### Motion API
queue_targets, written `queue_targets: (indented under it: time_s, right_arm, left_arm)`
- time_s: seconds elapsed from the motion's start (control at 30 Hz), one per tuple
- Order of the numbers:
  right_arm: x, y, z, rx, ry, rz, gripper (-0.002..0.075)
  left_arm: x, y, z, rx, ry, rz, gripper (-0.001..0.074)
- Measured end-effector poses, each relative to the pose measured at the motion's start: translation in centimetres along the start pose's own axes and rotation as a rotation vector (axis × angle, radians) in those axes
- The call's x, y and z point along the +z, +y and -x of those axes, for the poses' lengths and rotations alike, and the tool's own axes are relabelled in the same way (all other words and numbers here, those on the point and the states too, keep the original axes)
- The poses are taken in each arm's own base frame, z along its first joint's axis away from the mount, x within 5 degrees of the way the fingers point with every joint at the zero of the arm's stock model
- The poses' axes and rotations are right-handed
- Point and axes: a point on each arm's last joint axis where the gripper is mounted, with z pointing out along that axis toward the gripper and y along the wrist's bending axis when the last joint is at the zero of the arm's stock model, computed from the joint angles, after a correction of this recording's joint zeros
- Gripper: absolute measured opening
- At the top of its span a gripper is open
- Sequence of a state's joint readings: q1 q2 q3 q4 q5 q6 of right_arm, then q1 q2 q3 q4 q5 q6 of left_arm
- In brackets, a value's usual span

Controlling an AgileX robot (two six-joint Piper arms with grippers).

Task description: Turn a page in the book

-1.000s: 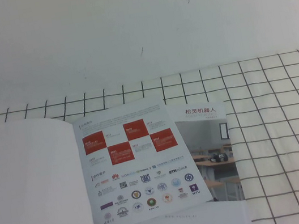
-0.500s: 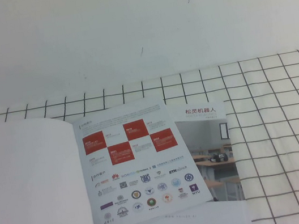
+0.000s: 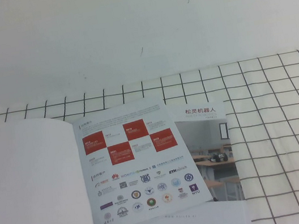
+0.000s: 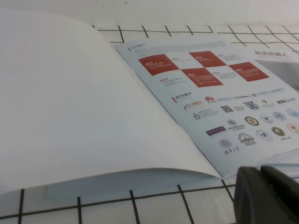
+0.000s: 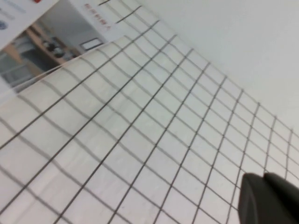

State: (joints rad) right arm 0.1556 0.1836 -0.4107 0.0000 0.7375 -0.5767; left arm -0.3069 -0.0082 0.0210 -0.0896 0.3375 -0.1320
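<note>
A thin book (image 3: 141,165) lies open on a white cloth (image 3: 281,141) marked with a black grid, toward the seven o'clock part of the table in the high view. Its turned page (image 3: 30,186) lies flat at nine o'clock of the spine, plain white side up. The exposed inner leaf, at three o'clock of the spine, shows red squares over rows of small logos. Under the book, sticking out toward four o'clock, lies a second brochure (image 3: 215,147) with a classroom photo and a Chinese title; the book rests on it.

Neither arm shows in the high view. The left gripper (image 4: 268,196) appears only in its wrist camera as a dark shape low beside the book's near edge, close to the logo leaf; its claw is pressed together. The right gripper (image 5: 268,200) hangs over bare grid cloth, well apart from the brochures; its claw is pressed together too.
</note>
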Motion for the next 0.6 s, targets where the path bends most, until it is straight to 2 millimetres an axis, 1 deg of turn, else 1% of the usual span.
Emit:
queue_targets:
  time_s: [0.17,0.3,0.4,0.6]
  right_arm:
    - [-0.1,-1.1,0.5,0.13,-0.036,-0.155,0.0]
    - [0.4,-1.4,0.2,0.244,-0.08,-0.256,0.0]
    - [1.3,-0.9,-0.9,0.298,-0.139,-0.309,0.0]
    - [3.9,1.6,-4.7,0.415,-0.211,-0.323,0.0]
  left_arm:
    - [0.0,0.0,0.0,0.0,0.0,0.0,-0.0003]
    - [0.0,0.0,0.0,-0.002,0.0,-0.001,-0.0003]
    - [0.0,0.0,0.0,-0.002,0.0,-0.001,-0.0003]
    - [0.0,0.0,0.0,-0.002,0.0,-0.001,-0.0003]
